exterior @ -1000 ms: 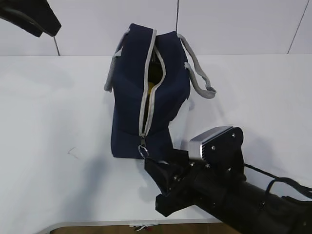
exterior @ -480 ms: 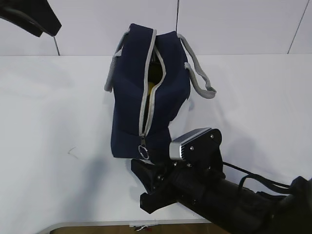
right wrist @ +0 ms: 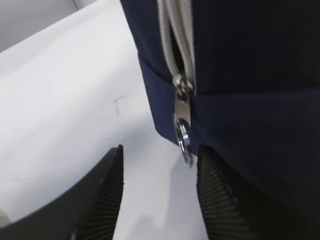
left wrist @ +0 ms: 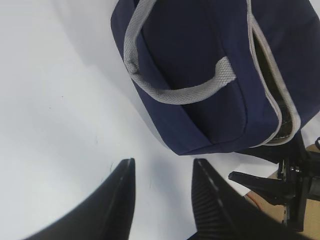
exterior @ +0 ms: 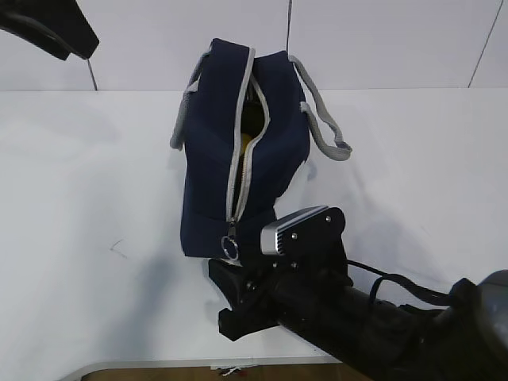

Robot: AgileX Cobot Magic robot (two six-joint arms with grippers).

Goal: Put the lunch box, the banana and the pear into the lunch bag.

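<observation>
The navy lunch bag (exterior: 208,167) stands mid-table with its grey zipper (exterior: 235,171) part-way open along the top. Something yellow (exterior: 247,141) shows in the gap; I cannot tell which fruit it is. The lunch box, banana and pear are otherwise hidden. The ring pull (right wrist: 184,142) hangs at the bag's near end, just inside the right finger (right wrist: 215,195) of my right gripper (right wrist: 161,152), which is open and holds nothing. My left gripper (left wrist: 162,169) hovers open over bare table beside the bag's far side, below a grey handle (left wrist: 175,92).
White table (exterior: 95,175) lies on both sides of the bag. The left arm (exterior: 48,24) is up at the back left corner. The right arm (exterior: 357,317) fills the front right, near the table's front edge (exterior: 143,367). A grey handle (exterior: 325,131) droops to the bag's right.
My right gripper has slid left and in toward the bag's near end, so the ring pull now hangs by its jaws. The bag and left arm have stayed put.
</observation>
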